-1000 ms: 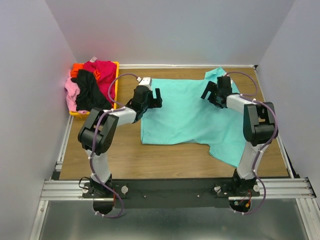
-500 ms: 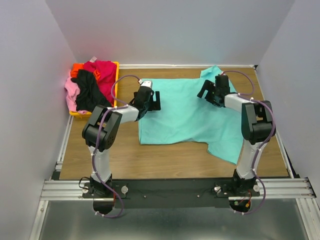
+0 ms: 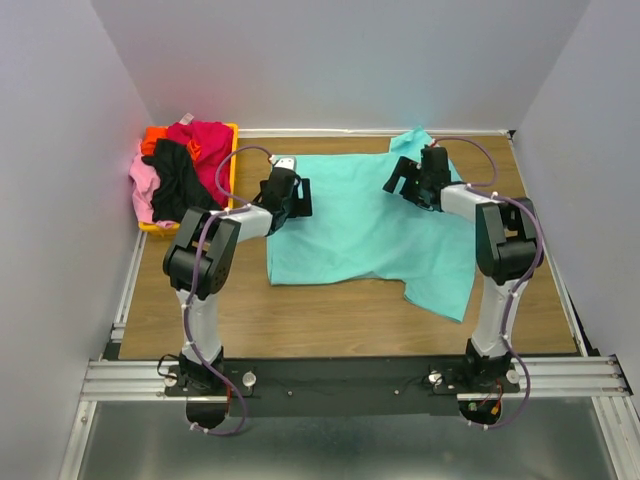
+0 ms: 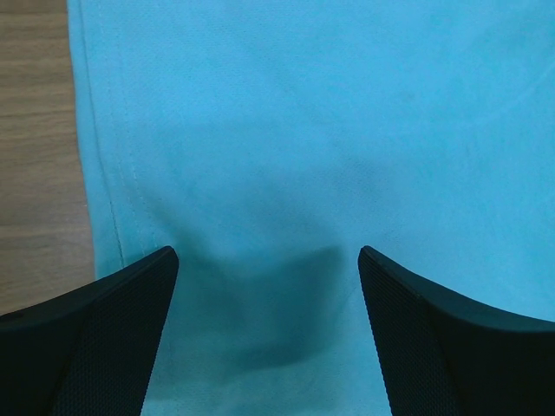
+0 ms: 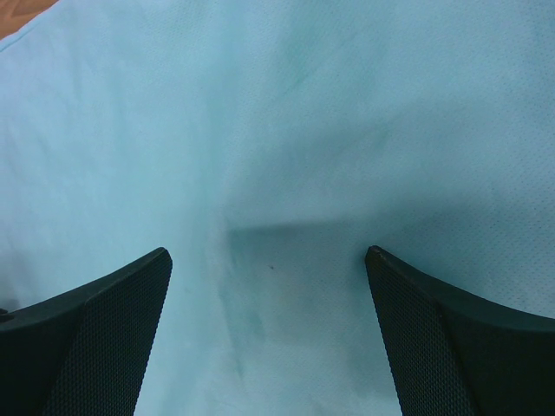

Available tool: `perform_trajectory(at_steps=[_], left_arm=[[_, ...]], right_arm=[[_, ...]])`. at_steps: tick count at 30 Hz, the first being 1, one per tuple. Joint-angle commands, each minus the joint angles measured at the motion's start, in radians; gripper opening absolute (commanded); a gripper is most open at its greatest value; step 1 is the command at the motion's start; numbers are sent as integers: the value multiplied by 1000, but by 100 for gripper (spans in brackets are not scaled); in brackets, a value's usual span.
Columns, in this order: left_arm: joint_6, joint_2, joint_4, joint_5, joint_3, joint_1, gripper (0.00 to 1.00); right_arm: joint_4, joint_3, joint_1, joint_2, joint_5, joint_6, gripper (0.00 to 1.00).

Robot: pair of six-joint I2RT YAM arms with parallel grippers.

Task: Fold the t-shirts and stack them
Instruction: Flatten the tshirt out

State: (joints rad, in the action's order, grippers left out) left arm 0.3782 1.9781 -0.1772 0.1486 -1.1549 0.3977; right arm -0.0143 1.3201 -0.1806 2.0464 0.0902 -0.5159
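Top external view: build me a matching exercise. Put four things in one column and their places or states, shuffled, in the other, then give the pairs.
1. turquoise t-shirt
2. black t-shirt
3. left hand
4. right hand

A. heaped in the bin at the far left
B. open, at the turquoise cloth's left edge
C. spread out on the table
D. open, by the far right sleeve

Pairs: 1-C, 2-A, 3-B, 4-D
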Motion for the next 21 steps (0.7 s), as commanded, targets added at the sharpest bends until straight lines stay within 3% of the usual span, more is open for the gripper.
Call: perform_trajectory(at_steps=[1, 14, 17, 21], left_arm=[[-15, 34, 33, -29, -19, -28, 93], [-24, -8, 32, -46, -46, -37, 92], [-27, -108, 5, 43, -3, -1, 94], [-18, -243, 8, 309, 69, 96, 96]], right_arm=[[59, 2, -13, 58, 42, -13, 100], [56, 25, -14, 48, 94, -9, 100], [54, 31, -13, 23, 120, 45, 100], [27, -31, -13, -84, 169, 77, 100]])
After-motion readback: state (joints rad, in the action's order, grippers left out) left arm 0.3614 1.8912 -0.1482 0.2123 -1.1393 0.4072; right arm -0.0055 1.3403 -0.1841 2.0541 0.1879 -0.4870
